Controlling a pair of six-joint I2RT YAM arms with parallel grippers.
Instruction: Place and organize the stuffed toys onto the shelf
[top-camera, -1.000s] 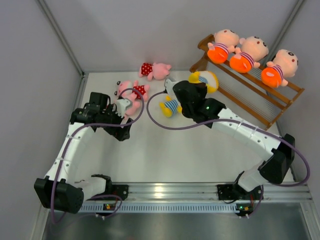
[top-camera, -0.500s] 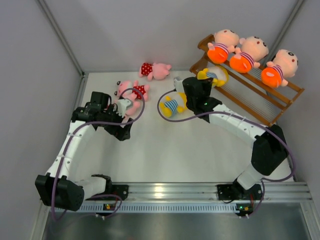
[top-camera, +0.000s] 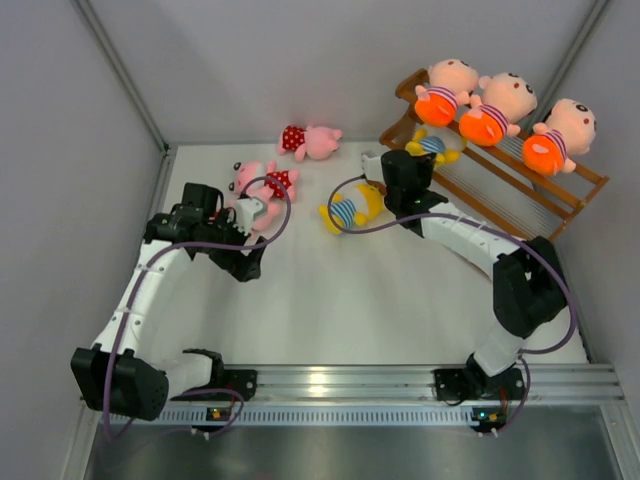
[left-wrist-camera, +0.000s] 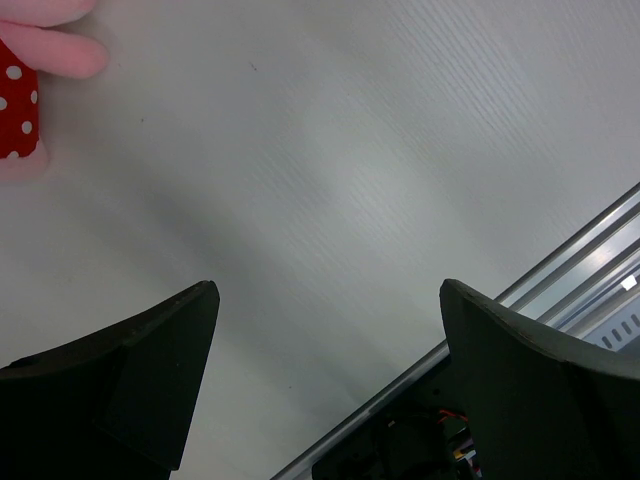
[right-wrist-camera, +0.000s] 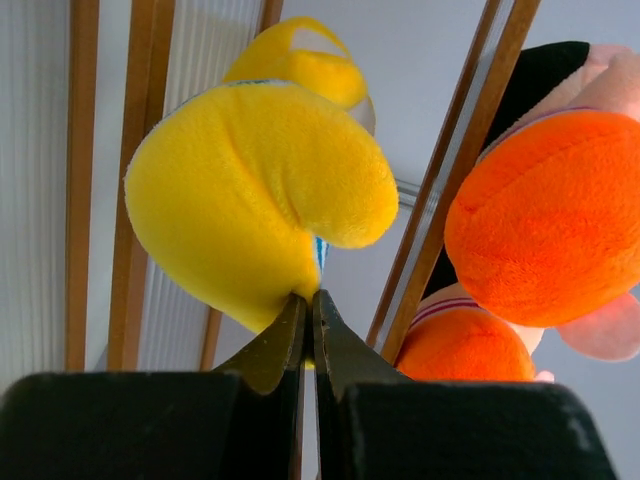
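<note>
Right end effector (right-wrist-camera: 308, 318) pinches yellow doll (right-wrist-camera: 250, 190) against shelf (top-camera: 505, 205) rails, just below peach dolls (top-camera: 495, 105). Left end effector (left-wrist-camera: 328, 300) gapes empty, pink doll (left-wrist-camera: 20, 90) beside it.

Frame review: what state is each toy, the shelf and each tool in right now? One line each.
shelf: top tier full.
peach dolls: three, sitting along that tier.
right tool: shut on the held yellow doll.
held yellow doll: at the shelf, below the peach dolls.
loose yellow doll: lying on the table.
pink dolls: three visible, lying on the table.
left tool: open, empty.
</note>
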